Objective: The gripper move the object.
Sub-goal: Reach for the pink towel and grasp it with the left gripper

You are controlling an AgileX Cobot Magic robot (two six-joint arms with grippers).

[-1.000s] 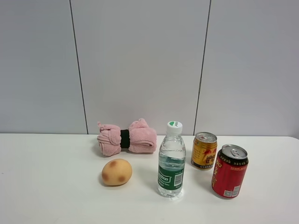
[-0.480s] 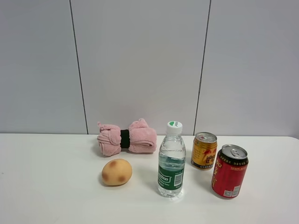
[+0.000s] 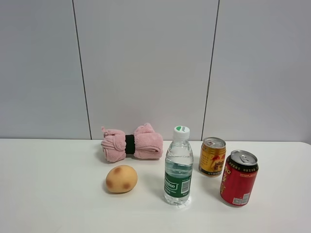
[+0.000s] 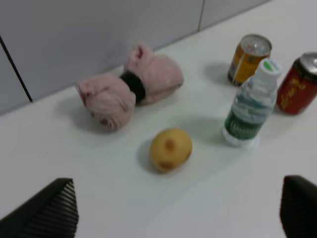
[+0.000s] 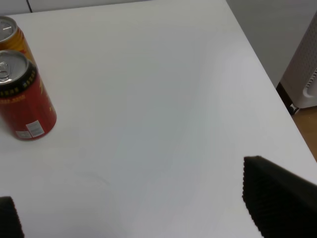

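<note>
The pink rolled towel (image 3: 131, 144) is seen lying on its side on the white table (image 3: 48, 194), close to the grey panelled wall (image 3: 146, 63). It is cinched at mid-length by a black band (image 3: 129, 144) and is touched by neither gripper. Clock positions are taken in the exterior high view, 12 toward the wall. A tan spotted ball (image 3: 121, 178) is recorded at 6 o'clock of the towel, near but apart. An upright water bottle (image 3: 178, 167), white-capped and green-labelled, stands at 4 o'clock of the towel. A gold can (image 3: 212, 157) is noted at 3 o'clock, past the bottle. A red can (image 3: 238, 178) is noted at 4 o'clock, farthest out, just beside the gold can; both cans are upright. The left gripper (image 4: 176, 198) is held above the table with its ribbed black fingers (image 4: 52, 213) spread wide and nothing between them; ball and towel lie ahead of it. The right gripper (image 5: 126, 183) is likewise spread apart over bare tabletop, with the two cans off to one side.
</note>
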